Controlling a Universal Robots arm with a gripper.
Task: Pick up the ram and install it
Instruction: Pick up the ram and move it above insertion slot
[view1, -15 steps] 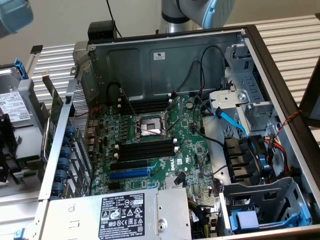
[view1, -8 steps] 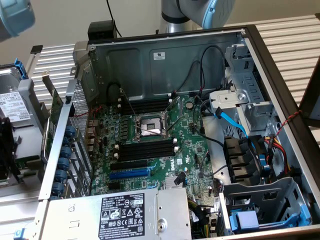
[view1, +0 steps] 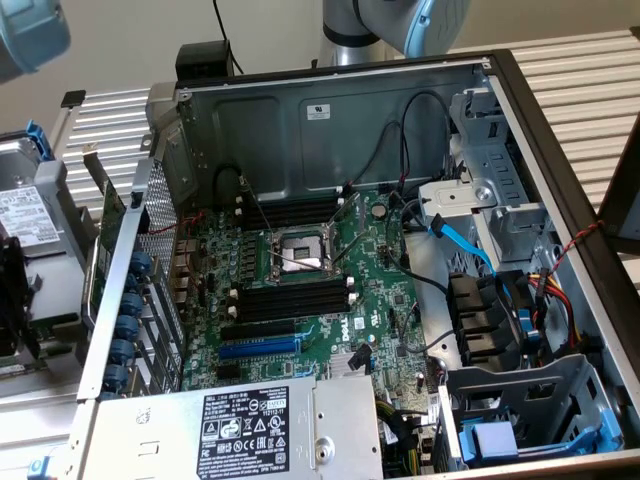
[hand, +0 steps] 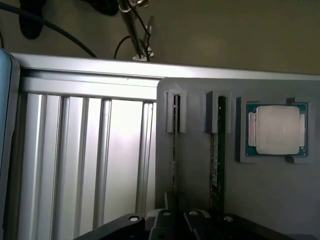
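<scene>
The pincer is clenched on the ram, a thin dark green stick standing edge-on in a slot of a grey holder. Just beside it stands a second stick, and beyond that a silver processor lies in its own recess.

This looks like a robotics lab or electronics assembly bench. An open desktop computer case lies on a ribbed aluminium table with its motherboard bared and the power supply at six o'clock. A robot arm stands at twelve o'clock behind the case, and other hardware sits at nine. A grey fixture plate holds the ram on edge in a slot and a processor chip in a pocket.
</scene>
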